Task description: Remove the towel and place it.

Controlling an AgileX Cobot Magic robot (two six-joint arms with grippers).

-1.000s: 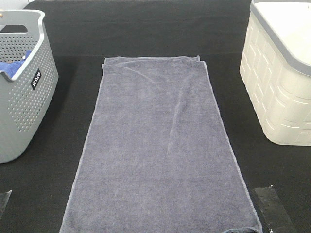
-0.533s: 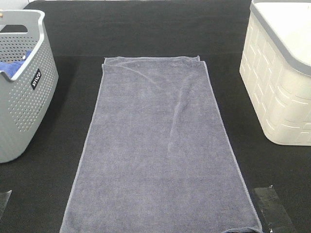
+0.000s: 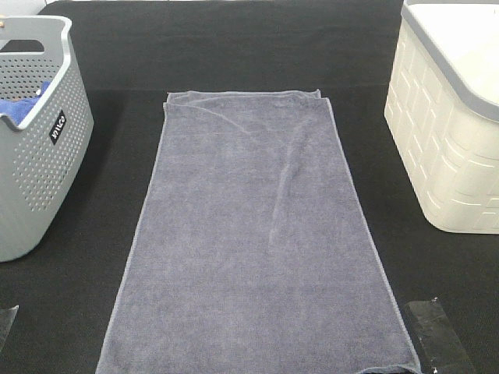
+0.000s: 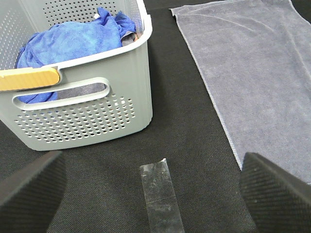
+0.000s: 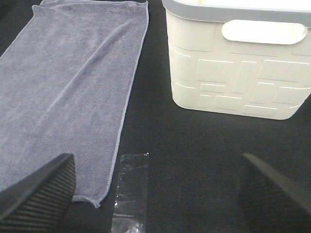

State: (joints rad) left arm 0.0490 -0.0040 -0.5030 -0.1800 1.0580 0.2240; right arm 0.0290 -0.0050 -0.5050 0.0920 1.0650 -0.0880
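1. Left gripper (image 4: 155,194) and right gripper (image 5: 155,189): jaws spread wide, holding nothing, above clear tape strips (image 4: 160,199).
2. Towel (image 3: 257,241): spread flat on the black table (image 3: 234,47), between the baskets, touching neither.
3. Grey perforated basket (image 3: 39,148), left: holds a blue cloth (image 4: 73,39), perhaps over other fabric.
4. Cream basket (image 3: 448,148), right.

Both the left hand (image 4: 155,194) and right hand (image 5: 155,194) hover with fingers spread wide.
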